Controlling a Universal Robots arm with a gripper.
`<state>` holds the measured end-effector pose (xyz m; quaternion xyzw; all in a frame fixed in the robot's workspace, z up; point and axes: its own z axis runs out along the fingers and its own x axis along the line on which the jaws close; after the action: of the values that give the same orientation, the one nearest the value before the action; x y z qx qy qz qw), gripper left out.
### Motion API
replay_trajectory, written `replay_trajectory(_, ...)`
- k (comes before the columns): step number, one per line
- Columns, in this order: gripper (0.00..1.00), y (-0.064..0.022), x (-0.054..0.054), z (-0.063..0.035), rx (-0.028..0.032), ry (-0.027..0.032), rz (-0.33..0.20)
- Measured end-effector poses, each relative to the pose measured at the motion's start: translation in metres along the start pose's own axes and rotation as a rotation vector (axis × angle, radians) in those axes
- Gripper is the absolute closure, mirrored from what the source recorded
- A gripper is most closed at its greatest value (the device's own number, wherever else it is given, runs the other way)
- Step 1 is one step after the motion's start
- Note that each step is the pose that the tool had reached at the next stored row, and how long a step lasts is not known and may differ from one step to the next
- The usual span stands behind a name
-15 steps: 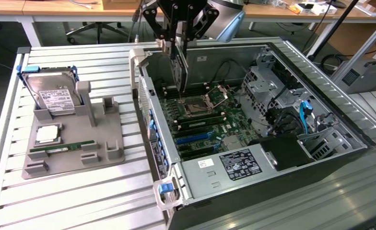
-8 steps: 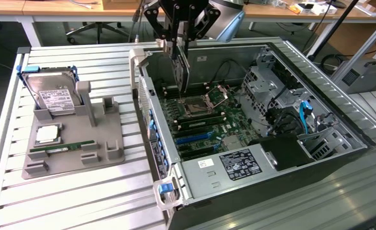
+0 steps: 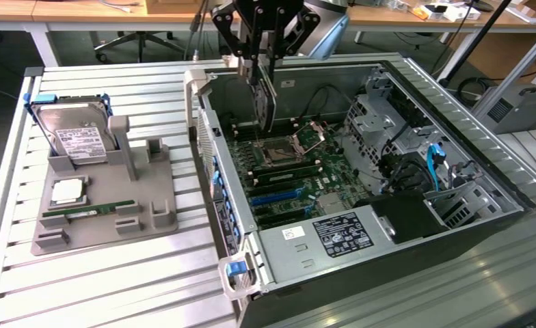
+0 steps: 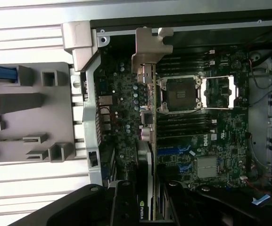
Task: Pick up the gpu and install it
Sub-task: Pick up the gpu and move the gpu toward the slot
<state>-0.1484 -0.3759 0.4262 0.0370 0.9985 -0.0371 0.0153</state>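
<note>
On the slatted workbench [image 3: 113,287] stands the open computer case [image 3: 341,92], and at the upper centre of the exterior view we find the gripper [image 3: 260,68] clamped on the gpu [image 3: 266,102], which is picked up and hangs edge-down above the motherboard [image 3: 249,160], not yet seated in a slot.

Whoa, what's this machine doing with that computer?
A robot arm's gripper is clamped on the gpu, holding it upright on edge above the motherboard inside the open computer case. The card does not look seated in a slot yet. On the exterior view's left, a hard drive and a memory stick sit on a grey holder.
</note>
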Motion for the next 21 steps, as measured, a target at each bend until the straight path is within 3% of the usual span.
replay_trajectory(21,0.73,0.0013,-0.013,0.0042,0.0247,-0.0019,-0.001)
